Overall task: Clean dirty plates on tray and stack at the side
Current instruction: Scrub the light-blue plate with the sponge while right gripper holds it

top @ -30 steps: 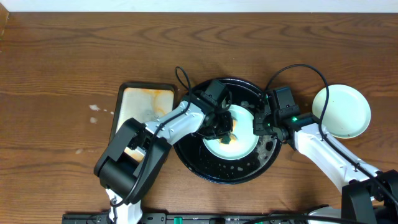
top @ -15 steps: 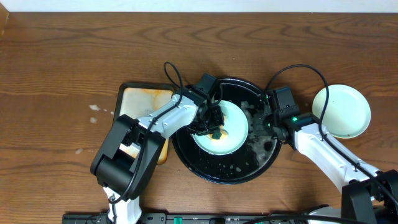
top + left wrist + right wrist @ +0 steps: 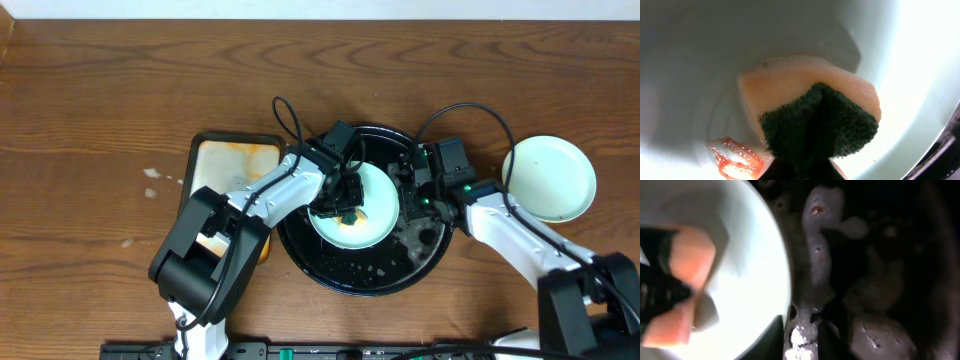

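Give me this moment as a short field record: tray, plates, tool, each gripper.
tray: black tray, holds one plate
plate on tray: mint plate, red smear on it
tool: sponge, pressed on that plate
left gripper: shut on sponge
right gripper: at mint plate's right rim, grip unclear
side: second plate, right of tray, off it

On the surface [image 3: 100,100] the round tray [image 3: 350,277] sits near the middle; a plate [image 3: 372,218] lies inside it, left of centre; a sponge [image 3: 810,95] rests on that plate under the left claw [image 3: 342,197]; the right claw [image 3: 415,197] is at the plate's right rim; a rectangular tray [image 3: 225,165] lies just left of the round tray; a second plate [image 3: 548,178] lies to its right, apart.
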